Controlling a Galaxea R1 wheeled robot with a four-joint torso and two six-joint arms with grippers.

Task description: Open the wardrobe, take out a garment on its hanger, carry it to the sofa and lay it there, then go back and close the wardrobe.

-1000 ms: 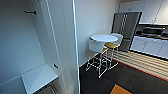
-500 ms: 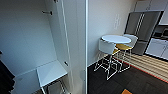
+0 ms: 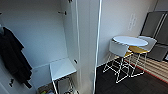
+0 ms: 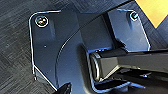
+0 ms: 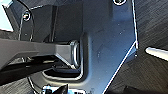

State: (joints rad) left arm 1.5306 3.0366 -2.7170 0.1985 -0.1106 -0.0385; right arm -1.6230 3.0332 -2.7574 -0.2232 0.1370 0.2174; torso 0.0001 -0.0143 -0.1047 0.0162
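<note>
The wardrobe [image 3: 37, 37] stands open before me, from 9 to 12 o'clock. Its door [image 3: 86, 45] is swung out and shows me its thin edge at 12 o'clock, very near. Inside I see a black garment [image 3: 12, 57] hanging at 9 o'clock and a white shelf [image 3: 62, 68] low at 11 o'clock, but nothing orange. An orange patch [image 4: 152, 11] lies on the dark floor in my left wrist view; it is not the garment. I cannot tell whether my grippers are released or clenched.

I think the main danger is the door edge: if I drive or turn carelessly, my base or an arm may strike it. The black garment could be pinched if the door shuts on it. The stools [image 3: 118, 50] by the table [image 3: 130, 40] at 2 o'clock leave little room on that side.
</note>
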